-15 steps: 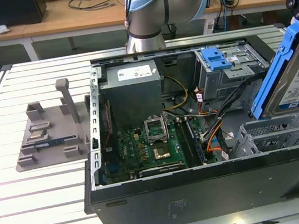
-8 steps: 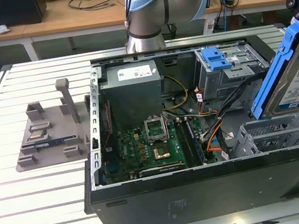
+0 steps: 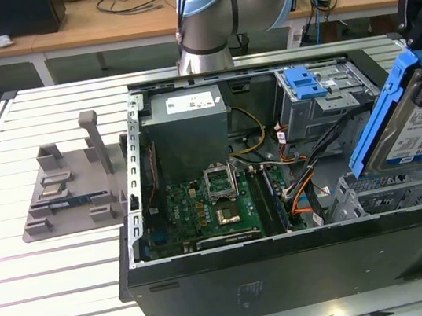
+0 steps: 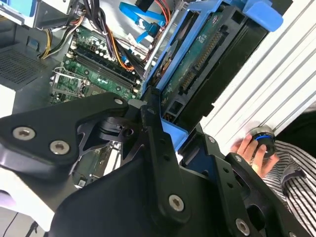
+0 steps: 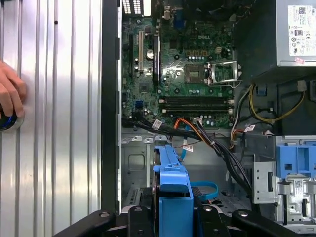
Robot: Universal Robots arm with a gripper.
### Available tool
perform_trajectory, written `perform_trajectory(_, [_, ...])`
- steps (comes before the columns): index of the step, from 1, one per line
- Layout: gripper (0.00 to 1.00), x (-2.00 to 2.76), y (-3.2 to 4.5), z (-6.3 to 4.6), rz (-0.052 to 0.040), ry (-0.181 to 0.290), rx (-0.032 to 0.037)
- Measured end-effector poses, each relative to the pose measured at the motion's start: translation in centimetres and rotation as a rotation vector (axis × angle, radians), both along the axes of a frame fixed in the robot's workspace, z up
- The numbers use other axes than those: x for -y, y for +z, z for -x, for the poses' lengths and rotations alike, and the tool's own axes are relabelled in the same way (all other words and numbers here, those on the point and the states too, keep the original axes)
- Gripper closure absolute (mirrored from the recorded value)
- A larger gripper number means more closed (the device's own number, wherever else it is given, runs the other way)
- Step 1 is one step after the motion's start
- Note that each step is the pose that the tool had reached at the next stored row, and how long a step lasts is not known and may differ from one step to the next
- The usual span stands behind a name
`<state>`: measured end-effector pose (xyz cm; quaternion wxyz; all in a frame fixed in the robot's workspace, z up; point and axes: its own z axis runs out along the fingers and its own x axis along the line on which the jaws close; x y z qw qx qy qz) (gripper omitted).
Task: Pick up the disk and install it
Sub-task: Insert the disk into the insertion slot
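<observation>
Exterior view: a robot arm (image 3: 221,13) holds the disk (image 3: 412,120) in the air at the exterior view's right, above the near right corner of an open computer case (image 3: 288,246) that lies on a slatted metal surface (image 3: 56,292). The claw (image 3: 420,31) is clamped on the disk's upper end, and the disk hangs tilted, its blue plastic rail turned toward the case. A white label with a blue band and barcodes covers its silver face; the print is too small to make out.

Inside the case, a green motherboard (image 3: 211,213) lies along the floor. A grey power-supply box (image 3: 188,137) with a white sticker (image 3: 187,103) stands at the far side. To the exterior view's right of the box, a blue latch (image 3: 303,82) sits atop the grey drive cage (image 3: 323,109). Orange and black cables (image 3: 303,188) run between the motherboard and the cage. A grey fixture (image 3: 68,187) rests on the surface just to the exterior view's left of the case.

In the second wrist view, the black claw (image 4: 173,133) grips the blue-railed disk (image 4: 207,64) from both sides, the drive's green circuit board showing. A person's hand (image 4: 247,150) rests on a round knob (image 4: 261,138) on the surface beside the case.
</observation>
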<state>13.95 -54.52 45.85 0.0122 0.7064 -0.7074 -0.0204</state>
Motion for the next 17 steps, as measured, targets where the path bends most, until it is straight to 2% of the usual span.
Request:
perform_trajectory(2, [0.63,0.00,-0.67,0.0,0.0007,-0.013,0.0000])
perform_trajectory(5, [0.63,0.00,-1.27,0.0,0.0010,-0.029,-0.0001])
perform_trajectory(9, [0.63,0.02,-3.08,0.0,0.0013,-0.027,-0.0003])
perform_trajectory(13, [0.63,0.02,-2.92,0.2,0.0006,-0.027,0.0021])
perform_trajectory(14, [0.63,0.02,-2.65,0.2,0.0035,-0.027,0.0027])
perform_trajectory(16, [0.63,0.02,-2.52,0.2,0.0197,-0.027,0.0035])
perform_trajectory(17, [0.63,0.02,-2.57,0.2,0.0215,-0.027,0.0034])
